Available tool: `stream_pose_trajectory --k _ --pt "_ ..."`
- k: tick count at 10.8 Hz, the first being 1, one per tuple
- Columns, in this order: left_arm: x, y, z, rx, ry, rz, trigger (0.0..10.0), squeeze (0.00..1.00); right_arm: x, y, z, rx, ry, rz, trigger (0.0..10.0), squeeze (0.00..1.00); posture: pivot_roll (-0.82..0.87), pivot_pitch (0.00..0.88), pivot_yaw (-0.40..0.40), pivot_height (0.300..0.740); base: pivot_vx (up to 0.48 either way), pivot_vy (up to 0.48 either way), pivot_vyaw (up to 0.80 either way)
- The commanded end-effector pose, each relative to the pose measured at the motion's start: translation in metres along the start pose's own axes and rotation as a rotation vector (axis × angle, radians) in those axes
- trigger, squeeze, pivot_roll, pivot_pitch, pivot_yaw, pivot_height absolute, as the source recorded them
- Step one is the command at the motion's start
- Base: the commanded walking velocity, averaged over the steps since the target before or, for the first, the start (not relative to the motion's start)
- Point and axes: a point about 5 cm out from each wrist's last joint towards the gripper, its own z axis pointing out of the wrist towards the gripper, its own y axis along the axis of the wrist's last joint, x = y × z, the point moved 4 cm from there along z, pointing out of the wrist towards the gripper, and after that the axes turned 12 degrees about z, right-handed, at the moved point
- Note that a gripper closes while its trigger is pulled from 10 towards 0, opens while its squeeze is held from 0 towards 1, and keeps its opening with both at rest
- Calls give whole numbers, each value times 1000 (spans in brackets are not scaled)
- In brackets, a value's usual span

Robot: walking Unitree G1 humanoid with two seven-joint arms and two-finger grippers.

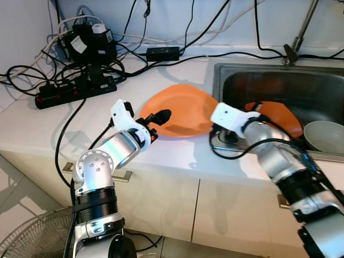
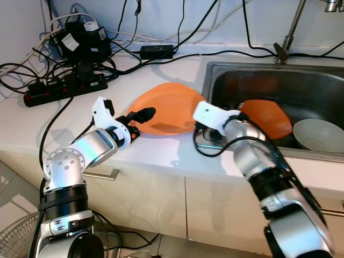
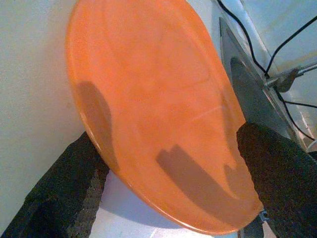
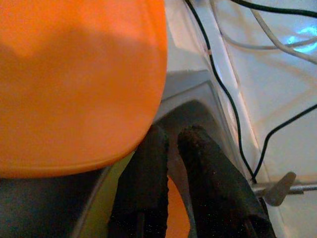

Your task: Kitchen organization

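Left gripper (image 1: pixel 160 116) spread over orange plate (image 1: pixel 185 110); right gripper (image 4: pixel 171 148) closed.

A glossy, smooth plastic plate (image 1: pixel 183 107) is seen; the sink (image 1: pixel 322 91) is brushed metal, the counter (image 1: pixel 43 129) matt white.

Bright, even room light; head views sharp. Soft shadows fall across the round orange plastic plate (image 3: pixel 148 99); both wrist views are grainy and blurred up close.

Two silver arms, black at the joints.
Left arm (image 1: pixel 102 161): brushed-metal shell, screw-dotted round cap, white wrist block, long black fingers (image 1: pixel 159 115). Right arm (image 1: pixel 279 161): white wrist block, looping black cable.
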Motion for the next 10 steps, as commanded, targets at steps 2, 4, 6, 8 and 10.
stream_pose_trajectory --k 2,4,6,8,10 --pt "-12 -24 8 77 -21 -33 10000 0 3 13 2 -57 18 33 10000 0 102 0 90 740 0 0 0" --pt "-13 -26 8 82 -26 -40 10000 0 3 23 1 -99 26 65 10000 0 97 0 94 740 0 0 0" --pt "-14 -26 10 81 -27 -46 10000 0 4 34 -1 -146 46 81 10000 0 90 0 96 740 0 0 0" --pt "-14 -26 12 72 -20 -59 10000 0 6 45 -5 -185 75 144 10000 0 84 0 98 740 0 0 0" --pt "-16 -25 15 70 -25 -64 10000 0 7 50 -7 -202 90 178 10000 0 80 0 102 740 0 0 0"
